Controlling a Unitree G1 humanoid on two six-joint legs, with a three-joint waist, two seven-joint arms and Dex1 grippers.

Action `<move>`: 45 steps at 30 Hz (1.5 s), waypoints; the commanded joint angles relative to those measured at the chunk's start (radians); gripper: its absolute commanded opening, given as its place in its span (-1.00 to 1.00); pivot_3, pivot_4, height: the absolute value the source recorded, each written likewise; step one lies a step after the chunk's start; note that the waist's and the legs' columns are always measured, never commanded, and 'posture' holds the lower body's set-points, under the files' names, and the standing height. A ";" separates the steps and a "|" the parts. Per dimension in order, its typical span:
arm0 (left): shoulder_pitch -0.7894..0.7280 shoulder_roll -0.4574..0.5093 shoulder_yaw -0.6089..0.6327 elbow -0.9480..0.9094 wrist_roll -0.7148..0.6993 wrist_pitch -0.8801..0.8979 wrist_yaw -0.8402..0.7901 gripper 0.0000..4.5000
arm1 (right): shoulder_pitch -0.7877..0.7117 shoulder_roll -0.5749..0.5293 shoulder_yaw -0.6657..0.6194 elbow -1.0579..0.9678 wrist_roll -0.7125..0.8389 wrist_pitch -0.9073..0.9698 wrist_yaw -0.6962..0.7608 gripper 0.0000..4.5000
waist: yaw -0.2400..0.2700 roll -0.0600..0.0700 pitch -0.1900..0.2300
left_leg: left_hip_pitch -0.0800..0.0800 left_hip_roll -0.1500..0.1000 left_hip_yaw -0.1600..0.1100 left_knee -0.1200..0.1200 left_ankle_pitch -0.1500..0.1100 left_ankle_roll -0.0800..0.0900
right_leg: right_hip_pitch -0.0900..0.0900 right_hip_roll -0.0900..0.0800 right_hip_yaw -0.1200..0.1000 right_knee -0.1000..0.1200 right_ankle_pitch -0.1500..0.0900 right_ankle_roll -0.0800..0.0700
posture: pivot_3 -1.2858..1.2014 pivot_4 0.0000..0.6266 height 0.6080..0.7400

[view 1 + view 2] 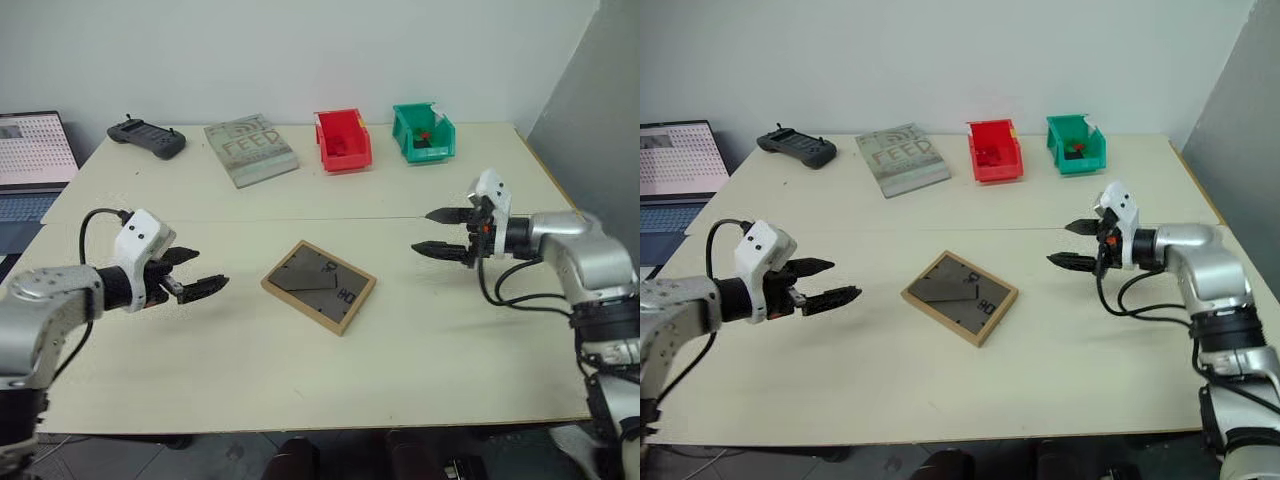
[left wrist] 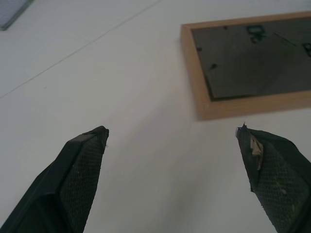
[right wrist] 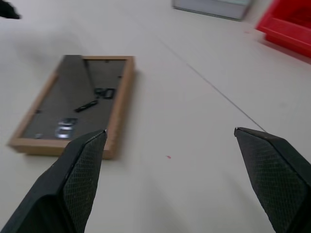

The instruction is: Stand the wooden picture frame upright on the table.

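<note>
The wooden picture frame (image 1: 319,285) lies flat, back panel up, in the middle of the table (image 1: 300,370), turned at an angle. Its light wood border and dark back show in the left wrist view (image 2: 243,73) and the right wrist view (image 3: 73,104). My left gripper (image 1: 195,271) hovers open to the left of the frame, pointing toward it, a short gap away. My right gripper (image 1: 436,232) hovers open to the right of the frame, pointing left, also apart from it. Nothing sits between either pair of fingers.
Along the far edge stand a grey book lettered "FEED" (image 1: 250,150), a red bin (image 1: 342,141), a green bin (image 1: 423,132) and a black controller (image 1: 146,138). A laptop (image 1: 30,165) sits off the table's left. A thin seam (image 1: 300,219) crosses the tabletop.
</note>
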 commanded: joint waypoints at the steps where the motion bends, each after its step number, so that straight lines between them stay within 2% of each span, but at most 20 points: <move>1: -0.054 0.013 -0.031 0.019 0.029 -0.051 -0.040 1.00 | -0.038 -0.009 0.035 0.082 -0.033 -0.063 0.094 0.99 | 0.000 0.000 0.000 | 0.000 0.000 0.000 0.000 0.000 0.000 | 0.000 0.000 0.000 0.000 0.000 0.000 | 0.03 -0.52 1.00; 9: -0.072 0.006 -0.033 0.029 0.050 -0.060 -0.044 1.00 | -0.125 0.055 0.024 0.229 -0.088 -0.143 0.053 0.99 | -0.002 -0.001 0.003 | -0.003 0.000 0.001 0.000 0.002 -0.004 | -0.004 0.000 0.002 0.001 0.000 0.000 | 0.03 -0.52 1.00; 17: -0.080 -0.018 -0.054 0.076 0.091 -0.129 -0.053 1.00 | -0.140 0.103 0.049 0.312 -0.159 -0.253 0.021 0.99 | 0.001 -0.001 0.003 | -0.004 0.000 0.001 0.001 0.002 -0.005 | -0.005 -0.001 0.002 0.001 0.000 0.000 | 0.03 -0.52 1.00; 18: -0.076 -0.033 -0.051 0.083 0.094 -0.145 -0.046 0.92 | -0.145 0.123 0.052 0.337 -0.176 -0.274 -0.007 1.00 | 0.001 -0.001 0.003 | -0.004 0.000 0.001 0.001 0.002 -0.005 | -0.005 0.000 0.002 0.001 0.000 0.000 | 0.03 -0.52 1.00; 21: -0.050 -0.083 -0.078 0.071 0.111 -0.172 -0.026 0.67 | -0.151 0.192 0.065 0.425 -0.244 -0.367 -0.109 0.76 | -0.001 -0.001 0.003 | -0.004 0.000 0.001 0.001 0.003 -0.005 | -0.005 0.000 0.002 0.002 0.000 0.000 | 0.03 -0.52 1.00; 26: 0.011 -0.214 -0.176 0.053 0.214 -0.220 0.103 0.13 | -0.110 0.314 0.097 0.505 -0.335 -0.496 -0.285 0.16 | -0.001 0.000 0.003 | -0.005 0.000 0.003 0.002 0.003 -0.005 | -0.007 0.000 0.004 0.002 0.001 0.000 | 0.03 -0.52 1.00; 29: 0.033 -0.293 -0.212 0.049 0.248 -0.225 0.160 -0.15 | -0.079 0.358 0.110 0.508 -0.365 -0.538 -0.326 -0.16 | 0.000 -0.001 0.003 | -0.006 0.000 0.003 0.003 0.003 -0.005 | -0.007 0.000 0.005 0.003 0.001 0.000 | 0.03 -0.52 1.00; 33: 0.032 -0.377 -0.238 0.040 0.269 -0.212 0.213 -0.53 | -0.022 0.388 0.116 0.428 -0.361 -0.521 -0.320 -0.56 | 0.004 -0.001 0.003 | -0.006 -0.001 0.003 0.005 0.003 -0.005 | -0.007 0.000 0.005 0.003 0.002 0.001 | 0.03 -0.52 1.00; 37: -0.027 -0.427 -0.264 0.088 0.294 -0.225 0.231 -0.93 | 0.082 0.379 0.154 0.211 -0.332 -0.436 -0.231 -0.99 | 0.005 -0.001 0.003 | -0.005 -0.001 0.002 0.005 0.003 -0.005 | -0.006 0.000 0.005 0.003 0.002 0.001 | 0.03 -0.52 1.00; 38: -0.043 -0.437 -0.271 0.103 0.301 -0.228 0.233 -0.98 | 0.105 0.375 0.160 0.160 -0.324 -0.410 -0.215 -1.00 | 0.006 -0.001 0.003 | -0.005 -0.001 0.002 0.005 0.003 -0.005 | -0.006 0.000 0.005 0.003 0.002 0.001 | 0.03 -0.52 1.00; 45: -0.109 -0.481 -0.340 0.120 0.325 -0.234 0.193 -0.98 | 0.207 0.336 0.200 -0.105 -0.269 -0.255 -0.109 -1.00 | 0.004 -0.001 0.002 | -0.005 -0.001 0.002 0.005 0.003 -0.005 | -0.006 0.000 0.004 0.003 0.002 0.001 | 0.03 -0.52 1.00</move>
